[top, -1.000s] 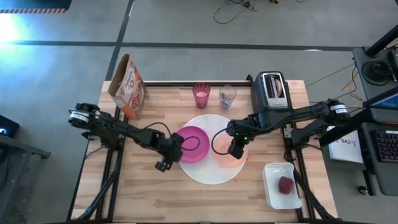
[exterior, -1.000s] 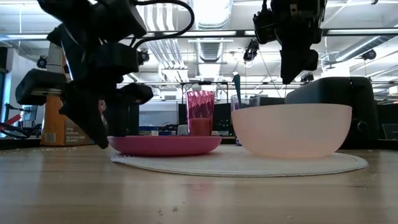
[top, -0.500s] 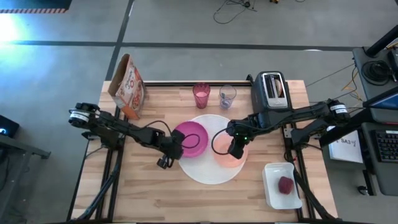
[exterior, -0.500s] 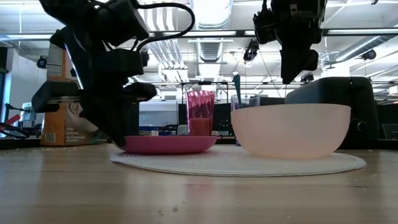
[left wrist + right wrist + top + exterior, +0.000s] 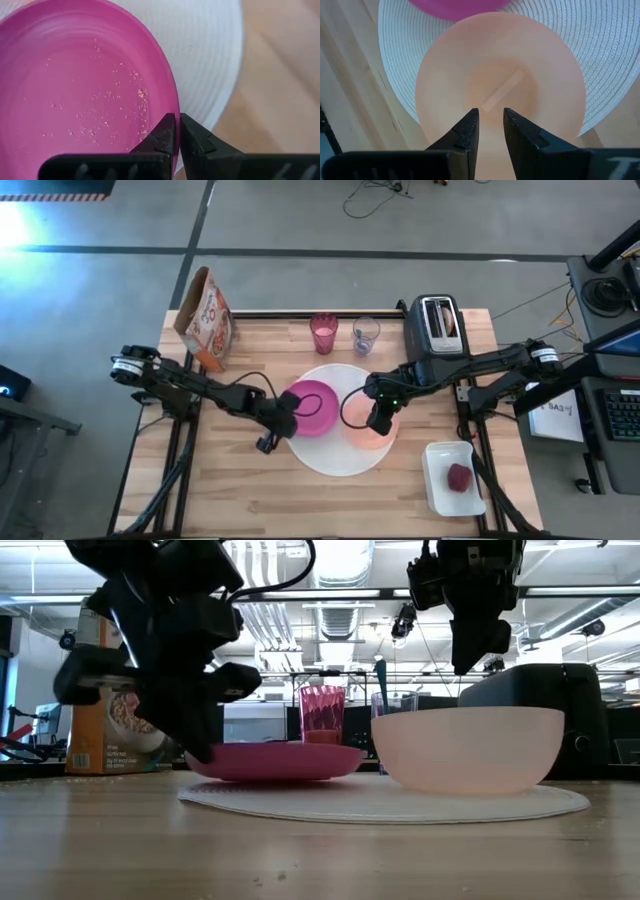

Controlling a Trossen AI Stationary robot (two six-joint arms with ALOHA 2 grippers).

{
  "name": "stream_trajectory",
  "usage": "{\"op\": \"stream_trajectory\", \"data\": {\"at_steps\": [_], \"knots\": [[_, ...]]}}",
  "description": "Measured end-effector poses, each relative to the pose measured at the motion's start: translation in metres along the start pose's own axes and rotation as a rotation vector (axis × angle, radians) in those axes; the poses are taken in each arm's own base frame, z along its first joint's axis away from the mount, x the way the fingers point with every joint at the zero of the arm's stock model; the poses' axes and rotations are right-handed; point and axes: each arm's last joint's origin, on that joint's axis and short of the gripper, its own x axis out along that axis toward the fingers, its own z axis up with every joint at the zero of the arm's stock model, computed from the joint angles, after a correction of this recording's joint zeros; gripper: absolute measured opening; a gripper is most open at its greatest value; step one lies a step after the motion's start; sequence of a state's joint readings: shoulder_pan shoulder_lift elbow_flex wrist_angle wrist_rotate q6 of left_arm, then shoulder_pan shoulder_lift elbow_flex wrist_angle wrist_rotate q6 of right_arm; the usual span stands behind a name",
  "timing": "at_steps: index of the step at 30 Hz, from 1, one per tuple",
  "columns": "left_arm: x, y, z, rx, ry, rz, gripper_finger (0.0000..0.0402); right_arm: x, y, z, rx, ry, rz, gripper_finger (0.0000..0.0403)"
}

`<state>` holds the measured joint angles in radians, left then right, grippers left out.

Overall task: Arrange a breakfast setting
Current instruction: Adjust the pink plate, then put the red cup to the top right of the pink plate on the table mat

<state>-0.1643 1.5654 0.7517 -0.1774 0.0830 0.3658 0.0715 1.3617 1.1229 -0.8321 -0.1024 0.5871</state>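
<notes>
We pinch the pink plate's [image 5: 85,95] rim with our left gripper [image 5: 175,131] to shift it on the white plate [image 5: 345,455] | right gripper [image 5: 491,122] hovers over the orange bowl [image 5: 500,100], fingers slightly apart, gripping nothing | fruit [image 5: 459,476] waits in its tray [image 5: 436,492]

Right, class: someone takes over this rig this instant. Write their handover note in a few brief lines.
Left gripper: shut on the magenta plate rim, plate lifted slightly over the white plate.
Right gripper: hangs above the peach bowl, holding nothing.
Bowl sits on the white plate; pink cup at the table's back; dark red fruit in the white tray.
Left: place magenta plate, cup, fruit.
</notes>
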Motion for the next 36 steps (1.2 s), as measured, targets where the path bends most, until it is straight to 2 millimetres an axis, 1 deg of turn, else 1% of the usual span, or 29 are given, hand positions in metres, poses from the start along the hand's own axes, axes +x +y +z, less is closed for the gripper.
{"op": "stream_trajectory", "data": {"at_steps": [6, 14, 20, 30, 36], "knots": [[0.001, -0.01, 0.007, 0.023, -0.061, -0.07, 0.0001, 0.0, 0.0, 0.0, -0.009, 0.0, 0.0, 0.0079], [0.001, -0.011, 0.009, -0.031, -0.081, -0.085, 0.0005, 0.0, 0.0, 0.0, -0.011, 0.0, 0.0, 0.0073], [0.001, -0.012, 0.008, -0.109, -0.07, -0.096, 0.0037, 0.0, 0.0, 0.0, -0.012, 0.0, 0.0, 0.0073], [0.0, -0.014, 0.011, -0.094, -0.078, -0.094, 0.009, 0.0, 0.0, 0.0, -0.012, 0.0, 0.001, 0.0073], [-0.002, -0.015, 0.014, -0.077, -0.055, -0.077, 0.0103, 0.0, -0.002, 0.001, -0.005, -0.003, -0.002, 0.0073]]}}
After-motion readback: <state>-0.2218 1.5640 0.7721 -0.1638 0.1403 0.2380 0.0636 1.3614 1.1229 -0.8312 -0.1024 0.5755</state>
